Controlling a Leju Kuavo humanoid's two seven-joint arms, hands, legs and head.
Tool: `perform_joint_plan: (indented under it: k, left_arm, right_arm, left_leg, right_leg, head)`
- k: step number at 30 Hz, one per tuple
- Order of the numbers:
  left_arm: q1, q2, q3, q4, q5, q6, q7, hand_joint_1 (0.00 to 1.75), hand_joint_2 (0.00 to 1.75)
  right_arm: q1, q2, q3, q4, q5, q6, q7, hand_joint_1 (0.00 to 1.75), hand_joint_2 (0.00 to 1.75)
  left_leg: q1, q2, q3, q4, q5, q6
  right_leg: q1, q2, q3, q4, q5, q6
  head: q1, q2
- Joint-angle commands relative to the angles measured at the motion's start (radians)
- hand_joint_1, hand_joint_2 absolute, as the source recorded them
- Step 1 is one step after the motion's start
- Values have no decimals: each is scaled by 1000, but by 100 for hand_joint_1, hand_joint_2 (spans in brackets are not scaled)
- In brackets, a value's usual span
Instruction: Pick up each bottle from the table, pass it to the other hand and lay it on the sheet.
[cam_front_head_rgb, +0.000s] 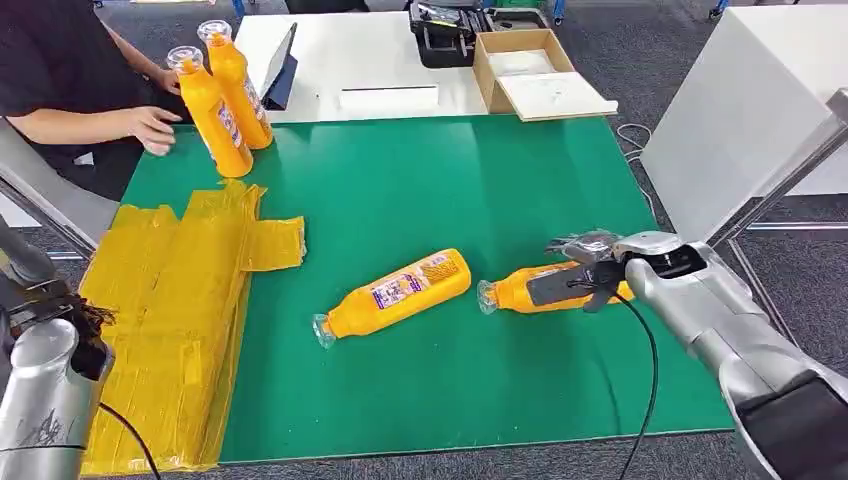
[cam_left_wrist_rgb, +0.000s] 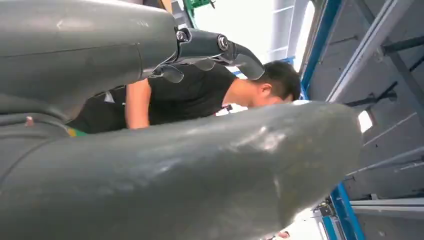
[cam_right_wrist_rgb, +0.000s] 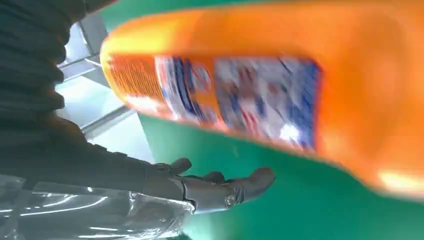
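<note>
Two orange bottles lie on the green mat (cam_front_head_rgb: 430, 180): one in the middle (cam_front_head_rgb: 395, 292) and one to its right (cam_front_head_rgb: 525, 288), both with caps pointing left. My right hand (cam_front_head_rgb: 590, 268) straddles the right bottle (cam_right_wrist_rgb: 280, 85). The dark thumb lies across its body and the fingers (cam_right_wrist_rgb: 220, 186) are stretched out beside it, apart from it, with green mat showing between. A crumpled yellow sheet (cam_front_head_rgb: 165, 320) covers the mat's left side. My left hand (cam_front_head_rgb: 55, 300) hangs at the sheet's left edge, and its fingers (cam_left_wrist_rgb: 215, 47) are spread around nothing.
Two more orange bottles (cam_front_head_rgb: 212, 112) (cam_front_head_rgb: 240, 85) stand upright at the mat's far left corner, next to a seated person's hand (cam_front_head_rgb: 150, 130). Behind the mat a white table (cam_front_head_rgb: 380, 60) carries a cardboard box (cam_front_head_rgb: 535, 70), a black case (cam_front_head_rgb: 445, 30) and a tablet (cam_front_head_rgb: 283, 68).
</note>
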Motion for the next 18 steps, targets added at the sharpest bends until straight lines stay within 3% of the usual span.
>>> perform_joint_plan:
  k: [1,11,18]
  left_arm:
    - [-18,16,1,85,35,6,-22,0,0]
    - [-18,17,2,86,37,6,-23,0,0]
    - [22,27,29,70,61,6,-41,0,0]
  right_arm:
    - [114,-57,40,75,6,-63,44,0,175]
    - [118,-65,35,66,7,-58,43,0,175]
    - [253,-113,-62,20,49,-64,83,0,175]
  left_leg:
    - [1,-3,4,-2,0,-3]
    - [0,0,4,-1,0,-4]
    - [1,-2,8,-2,0,-2]
  right_leg:
    - [1,-4,6,-3,0,-1]
    - [0,-3,4,-1,0,-1]
    - [1,-4,8,-3,0,-1]
  head:
    - [0,0]
    - [0,0]
    - [0,0]
